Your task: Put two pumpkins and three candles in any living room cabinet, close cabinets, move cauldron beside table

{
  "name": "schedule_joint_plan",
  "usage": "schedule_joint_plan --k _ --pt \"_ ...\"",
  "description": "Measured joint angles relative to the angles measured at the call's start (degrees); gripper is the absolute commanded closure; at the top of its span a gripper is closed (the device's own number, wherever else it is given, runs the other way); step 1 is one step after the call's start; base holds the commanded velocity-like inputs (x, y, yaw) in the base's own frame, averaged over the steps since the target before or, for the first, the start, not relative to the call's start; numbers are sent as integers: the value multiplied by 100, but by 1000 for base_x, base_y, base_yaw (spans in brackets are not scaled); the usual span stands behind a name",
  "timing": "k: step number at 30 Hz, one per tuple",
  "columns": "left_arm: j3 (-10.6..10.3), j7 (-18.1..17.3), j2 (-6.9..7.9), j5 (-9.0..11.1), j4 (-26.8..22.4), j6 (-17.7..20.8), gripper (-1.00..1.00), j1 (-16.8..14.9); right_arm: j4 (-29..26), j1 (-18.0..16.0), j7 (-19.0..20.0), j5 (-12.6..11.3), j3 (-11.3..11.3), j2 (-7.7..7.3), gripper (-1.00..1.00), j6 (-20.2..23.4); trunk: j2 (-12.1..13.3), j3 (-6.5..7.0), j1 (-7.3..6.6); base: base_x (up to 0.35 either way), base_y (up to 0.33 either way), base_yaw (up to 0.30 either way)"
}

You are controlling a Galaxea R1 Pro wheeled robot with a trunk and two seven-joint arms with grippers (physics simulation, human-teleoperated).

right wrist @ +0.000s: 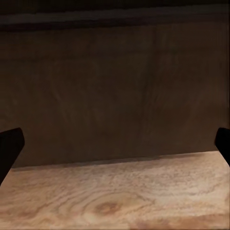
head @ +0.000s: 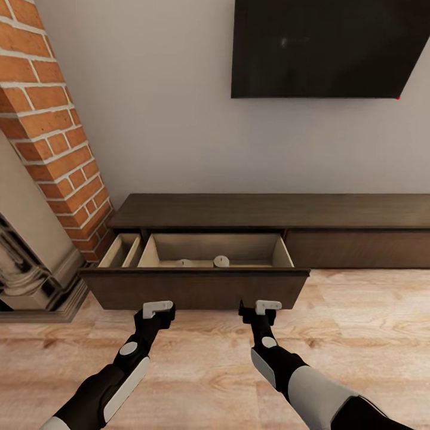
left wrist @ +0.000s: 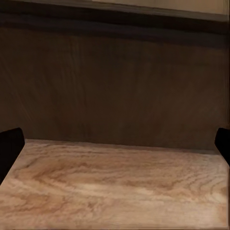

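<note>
The cabinet [head: 269, 210] is a long low dark brown unit against the wall. Its left drawer [head: 197, 289] is pulled out, showing pale beige insides. Two candles lie inside near the drawer's front wall, one [head: 221, 261] upright and the other [head: 184, 263] partly hidden behind the front. My left gripper [head: 158, 307] and right gripper [head: 263, 306] are low over the floor, right in front of the drawer front. Both stand open and hold nothing. In the left wrist view the dark drawer front [left wrist: 115, 81] is close ahead, as it is in the right wrist view [right wrist: 115, 86]. No pumpkins, cauldron or table are in view.
A brick column [head: 54, 119] and a pale stone fireplace surround [head: 30, 263] stand at the left, close to the drawer's left end. A black TV [head: 328, 48] hangs on the wall above the cabinet. Light wood floor [head: 358, 322] stretches to the right.
</note>
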Motion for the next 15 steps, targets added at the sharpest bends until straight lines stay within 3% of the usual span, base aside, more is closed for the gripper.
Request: schedule_joint_plan --k 4,12,15 --pt "-74 -1 9 -5 0 -70 -100 0 0 0 -24 -4 -78 -1 -100 -119 -160 -72 88 0 0 0" --pt "-89 1 5 -3 0 -92 -100 0 0 0 -26 -9 -85 -1 -100 -133 -162 -72 88 1 0 0" --pt "-88 1 -3 11 1 -89 -100 0 0 0 -26 -9 -85 3 -100 -133 -162 -72 86 173 0 0"
